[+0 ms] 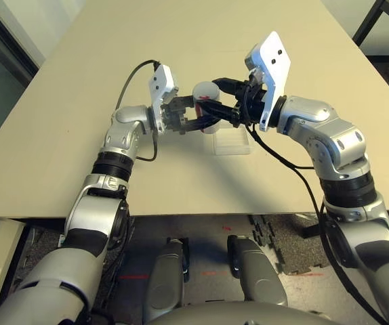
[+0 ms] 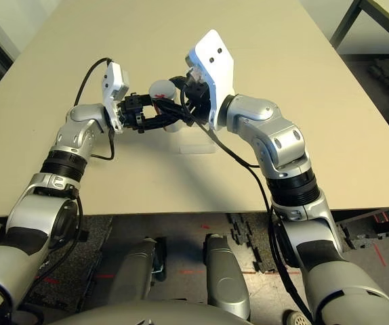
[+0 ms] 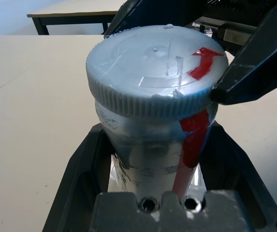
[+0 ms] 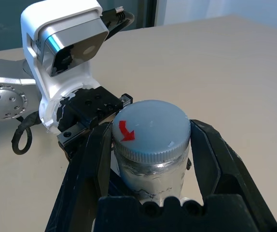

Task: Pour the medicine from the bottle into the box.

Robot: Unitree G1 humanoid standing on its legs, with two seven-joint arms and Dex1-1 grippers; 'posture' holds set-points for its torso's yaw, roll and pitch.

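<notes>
The bottle (image 1: 206, 95) is held above the table between both arms, grey-white with a red stripe down its side (image 3: 191, 145) and a round grey cap (image 4: 150, 125) bearing a red arrow. My left gripper (image 3: 153, 150) is shut on the bottle's body below the cap. My right gripper (image 4: 150, 137) is shut on the cap, one black finger (image 4: 92, 159) pressed against each side. The clear flat box (image 1: 232, 143) lies on the table just below and in front of the bottle. The medicine is hidden.
The beige table (image 1: 79, 122) spreads wide around the box, its front edge (image 1: 181, 215) running close below my forearms. A dark table leg (image 1: 374, 17) stands at the far right, and a black cable (image 1: 137, 71) loops over my left wrist.
</notes>
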